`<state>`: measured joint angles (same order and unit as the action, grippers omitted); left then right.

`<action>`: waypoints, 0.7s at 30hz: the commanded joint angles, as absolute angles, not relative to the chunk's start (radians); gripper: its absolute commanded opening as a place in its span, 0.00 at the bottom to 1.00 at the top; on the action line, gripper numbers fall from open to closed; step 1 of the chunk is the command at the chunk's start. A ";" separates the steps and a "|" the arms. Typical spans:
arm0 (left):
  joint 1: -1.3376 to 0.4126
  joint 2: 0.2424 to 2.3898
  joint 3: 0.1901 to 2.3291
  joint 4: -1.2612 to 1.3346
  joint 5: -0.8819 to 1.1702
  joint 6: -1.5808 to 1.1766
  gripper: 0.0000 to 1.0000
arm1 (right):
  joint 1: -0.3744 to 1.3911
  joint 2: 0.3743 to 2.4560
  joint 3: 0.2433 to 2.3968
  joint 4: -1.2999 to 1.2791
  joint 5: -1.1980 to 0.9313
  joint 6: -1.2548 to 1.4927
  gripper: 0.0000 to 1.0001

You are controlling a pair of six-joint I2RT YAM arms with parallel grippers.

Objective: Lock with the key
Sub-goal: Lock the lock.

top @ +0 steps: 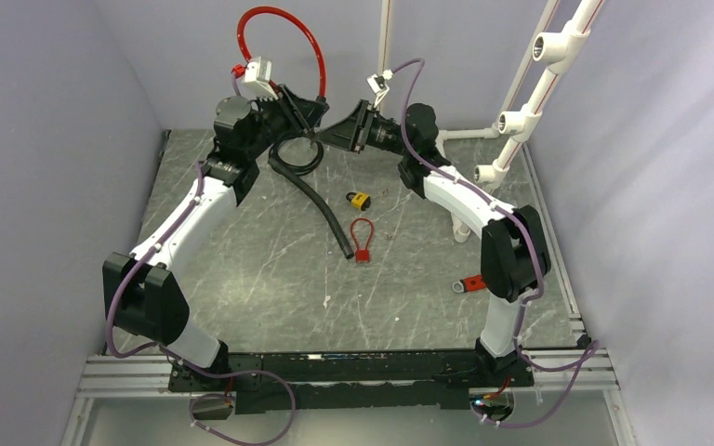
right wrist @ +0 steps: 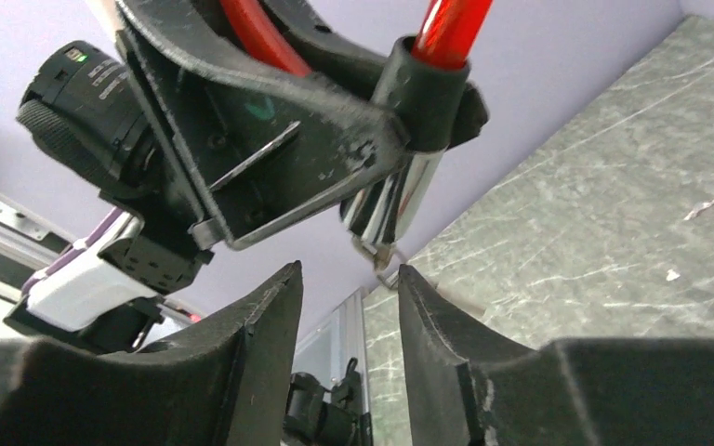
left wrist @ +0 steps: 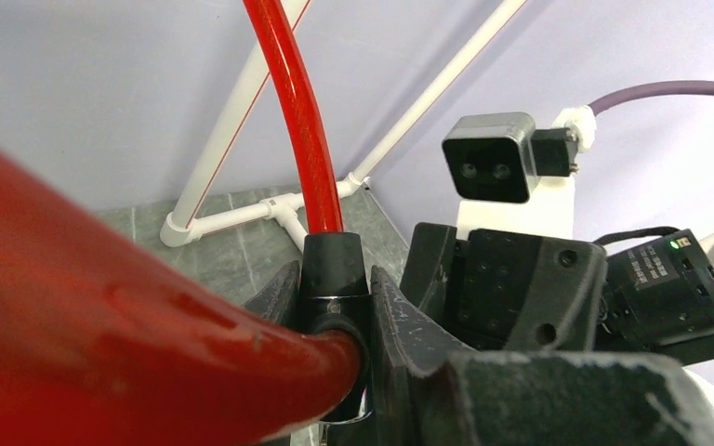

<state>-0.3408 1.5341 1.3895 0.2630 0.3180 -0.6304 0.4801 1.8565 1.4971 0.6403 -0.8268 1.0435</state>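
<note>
Left tool (left wrist: pixel 335 290) clamps the red cable lock (left wrist: pixel 301 121), held aloft.

Soft, even light, only faint shadows. Beside the left gripper (left wrist: pixel 335 299), the red cable (left wrist: pixel 102 353) blurs (far too close), glinting.

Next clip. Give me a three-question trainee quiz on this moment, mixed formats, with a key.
1. Which gripper holds the red cable lock? A the left gripper, B the right gripper, C neither.
2. True or false: the right gripper's jaws are pressed together.
3. Fill in: the small padlock lying on the table is coloured ____.
Key: 1 A; 2 false; 3 yellow.
</note>
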 commanded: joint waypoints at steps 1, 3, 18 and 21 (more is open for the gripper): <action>-0.342 1.513 1.422 0.341 0.342 -0.636 0.00 | 0.475 1.888 1.587 0.603 -0.803 0.981 0.43; -0.342 1.515 1.427 0.333 0.348 -0.626 0.00 | 0.477 1.901 1.612 0.580 -0.817 0.980 0.43; -0.344 1.513 1.389 0.371 0.364 -0.598 0.00 | 0.488 1.938 1.626 0.741 -0.858 1.117 0.32; -0.345 1.511 1.379 0.381 0.372 -0.593 0.00 | 0.488 1.945 1.625 0.765 -0.848 1.149 0.29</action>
<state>-0.3408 1.5341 1.3773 0.2718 0.3511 -0.6281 0.4847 1.9396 1.5867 0.6395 -0.8436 1.0863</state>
